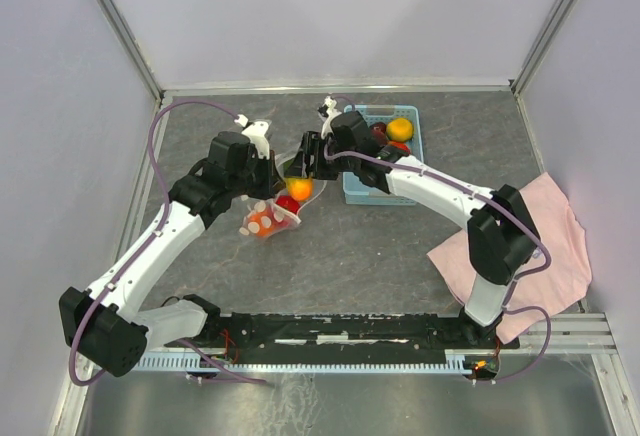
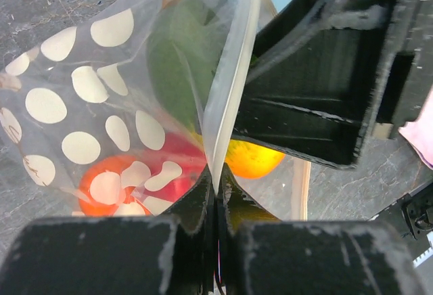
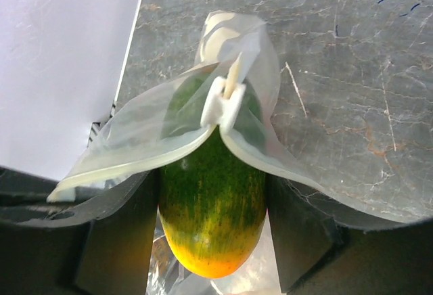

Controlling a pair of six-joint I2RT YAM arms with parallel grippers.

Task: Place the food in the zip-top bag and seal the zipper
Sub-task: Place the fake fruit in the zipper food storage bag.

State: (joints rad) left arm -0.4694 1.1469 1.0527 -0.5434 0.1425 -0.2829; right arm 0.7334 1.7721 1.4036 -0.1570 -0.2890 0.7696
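Okay, light blue basket point(image 1: 415, 151) sits behind right arm, orange point(image 1: 400, 128) and red bits inside it. Pink cloth point(image 1: 560, 231) far right, well apart. Right gripper point(image 3: 213, 187) crowding bag mouth, clamped on green-yellow fruit point(image 3: 213, 220). Bag lip and white slider point(image 3: 223, 99) draped over fruit's green end. Left gripper point(image 2: 215, 197) pinched tight on zip-top bag point(image 2: 74, 105) edge, right at zipper point(image 2: 233, 78). Bag mid-table between arms, mouth up toward grippers, closed end toward arm bases. Red, orange, green pieces inside. Fruit's long axis runs along fingers, green end into bag, yellow end toward wrist.
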